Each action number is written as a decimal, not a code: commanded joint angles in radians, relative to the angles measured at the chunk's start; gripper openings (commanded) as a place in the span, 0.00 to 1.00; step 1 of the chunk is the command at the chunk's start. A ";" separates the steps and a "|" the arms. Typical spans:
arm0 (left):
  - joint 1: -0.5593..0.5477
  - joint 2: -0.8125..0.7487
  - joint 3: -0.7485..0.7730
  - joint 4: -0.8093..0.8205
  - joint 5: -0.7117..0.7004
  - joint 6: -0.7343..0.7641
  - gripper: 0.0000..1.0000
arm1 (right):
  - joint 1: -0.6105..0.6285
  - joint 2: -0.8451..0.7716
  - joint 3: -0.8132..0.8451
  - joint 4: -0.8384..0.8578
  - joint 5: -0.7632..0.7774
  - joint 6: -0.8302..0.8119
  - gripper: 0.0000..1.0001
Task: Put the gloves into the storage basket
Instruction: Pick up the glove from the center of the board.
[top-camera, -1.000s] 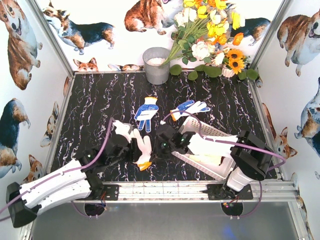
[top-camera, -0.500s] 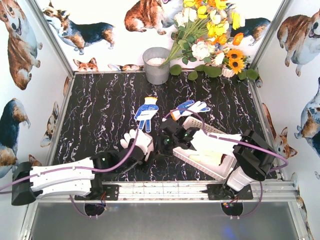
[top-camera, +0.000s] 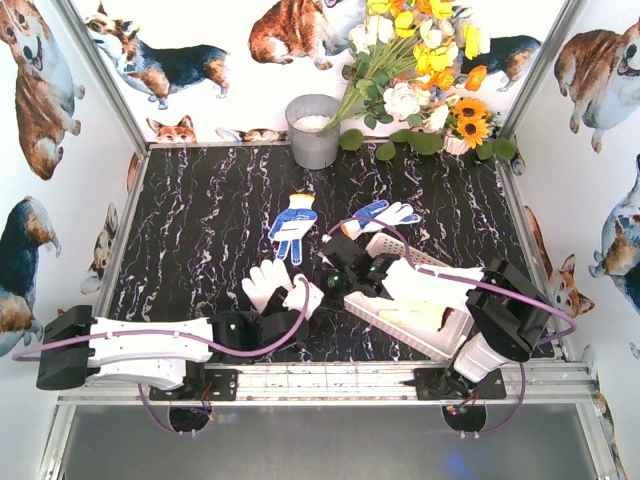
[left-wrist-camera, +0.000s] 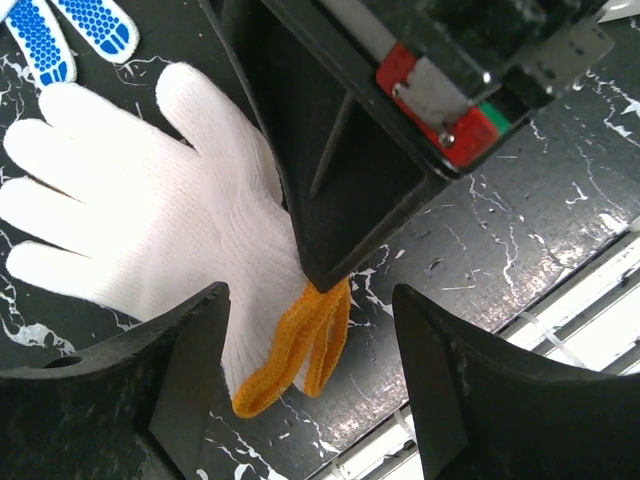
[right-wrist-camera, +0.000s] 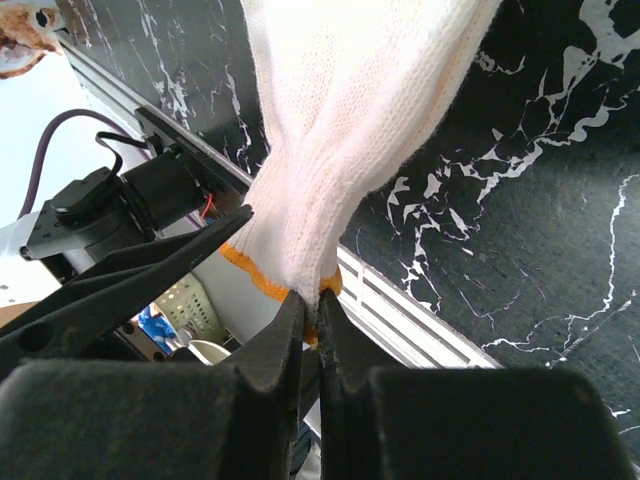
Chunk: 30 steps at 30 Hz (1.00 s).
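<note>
A white glove (top-camera: 270, 284) (left-wrist-camera: 150, 220) with an orange cuff (left-wrist-camera: 295, 345) lies on the black marble table. My right gripper (top-camera: 316, 295) (right-wrist-camera: 312, 300) is shut on that cuff. My left gripper (top-camera: 290, 316) (left-wrist-camera: 308, 300) is open just near of it, one finger on each side of the cuff, touching nothing. A blue-dotted glove (top-camera: 293, 222) (left-wrist-camera: 70, 30) lies farther back. Another blue-and-white glove (top-camera: 380, 214) rests by the far rim of the white storage basket (top-camera: 390, 250), which my right arm mostly hides. Pale gloves (top-camera: 418, 318) lie inside it.
A grey metal bucket (top-camera: 313, 130) stands at the back, with a flower bouquet (top-camera: 420, 75) to its right. An aluminium rail (top-camera: 350, 380) runs along the near table edge. Corgi-print walls close in the left, right and back.
My left gripper has opened, let go of the white glove and stayed close beside its cuff. The glove has turned, its cuff now pointing right in the right gripper.
</note>
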 joint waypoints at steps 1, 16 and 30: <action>-0.035 0.035 0.025 0.004 -0.087 -0.013 0.59 | -0.011 -0.018 0.045 0.075 -0.043 0.019 0.00; -0.161 0.281 0.140 -0.228 -0.353 -0.317 0.39 | -0.027 -0.032 0.012 0.139 -0.066 0.061 0.00; -0.210 0.335 0.221 -0.341 -0.391 -0.483 0.01 | -0.041 -0.059 0.001 0.139 -0.045 0.062 0.00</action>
